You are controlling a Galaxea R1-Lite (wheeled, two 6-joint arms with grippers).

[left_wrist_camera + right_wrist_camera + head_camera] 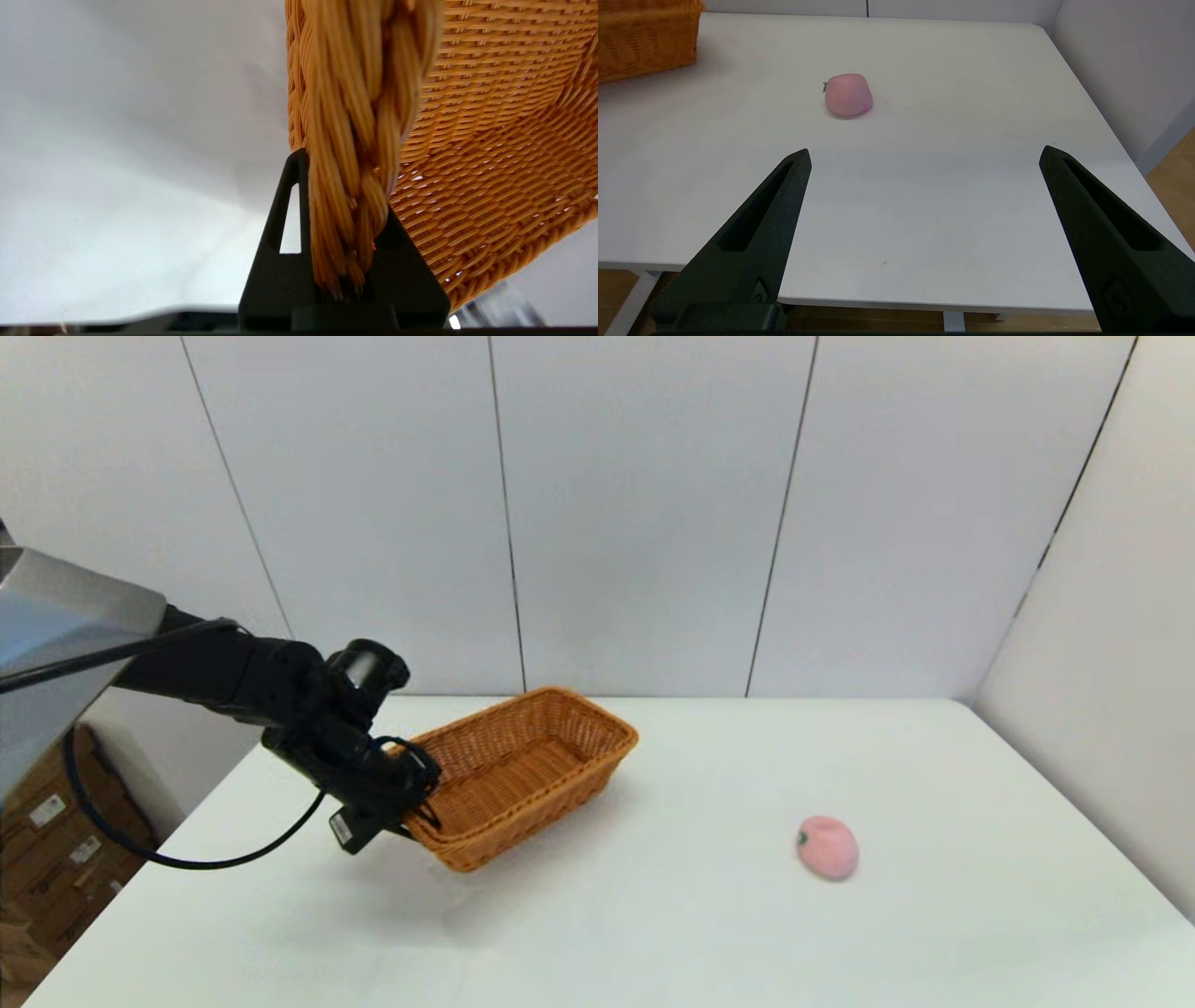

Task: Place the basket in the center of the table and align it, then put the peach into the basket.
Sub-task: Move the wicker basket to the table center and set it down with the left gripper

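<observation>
Wicker basket pinched at braided rim by left pincer, tilted, far end low toward desk. Probably light, stiff, rough enough not to slip. Peach well right; right pincer spread, before it.

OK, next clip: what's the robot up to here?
The left gripper is shut on the braided rim of the basket at its near-left end, and the basket looks tipped, left of the table's middle. The peach lies on the table to the right, untouched. The right gripper is open, back by the table's near edge, facing the peach.
</observation>
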